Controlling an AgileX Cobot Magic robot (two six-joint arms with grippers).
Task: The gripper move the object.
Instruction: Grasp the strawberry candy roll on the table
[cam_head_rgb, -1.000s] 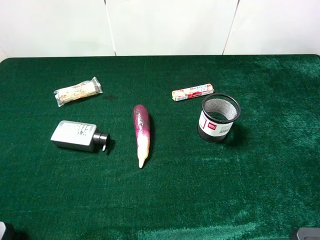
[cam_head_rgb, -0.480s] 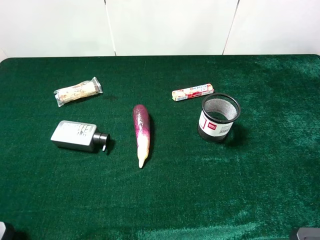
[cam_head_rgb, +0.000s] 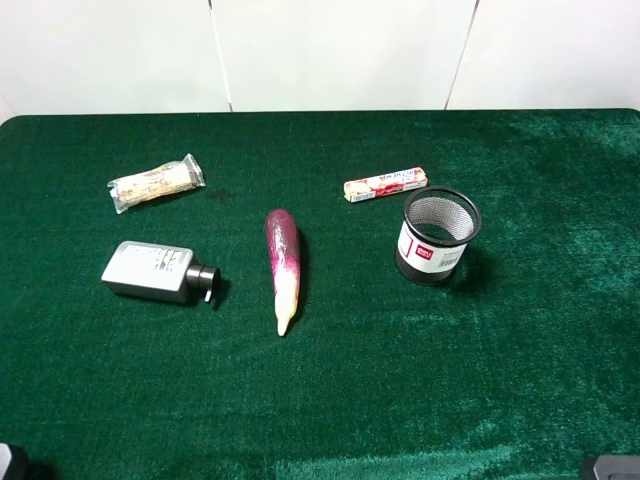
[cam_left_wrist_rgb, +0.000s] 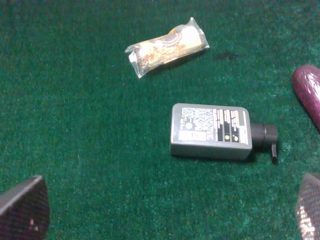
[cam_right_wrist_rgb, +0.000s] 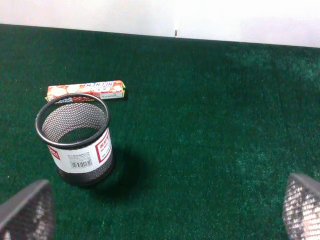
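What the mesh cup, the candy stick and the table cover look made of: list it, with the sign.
The mesh cup: black see-through wire mesh, likely metal, matte, with a white paper-looking label.
The candy stick: smooth printed wrapper, plastic or foil, cannot tell which.
The table cover: green plush cloth; its nap shows lighter and darker patches.

**Bright, even light from above; soft short shadows**

Falls from overhead and slightly from the left, without hard glare. Leaves pale sheen in patches on the green tabletop (cam_head_rgb: 540, 330), strongest at the far right. Casts short, soft shadows to the right of the mesh cup (cam_head_rgb: 437, 237) and the grey bottle (cam_head_rgb: 150, 270). Looks sharp from the high camera, faintly grainy from the wrists. Blurs the fingertips (cam_left_wrist_rgb: 22, 207) of the left tool (cam_left_wrist_rgb: 165, 212) and the right tool (cam_right_wrist_rgb: 160, 210).
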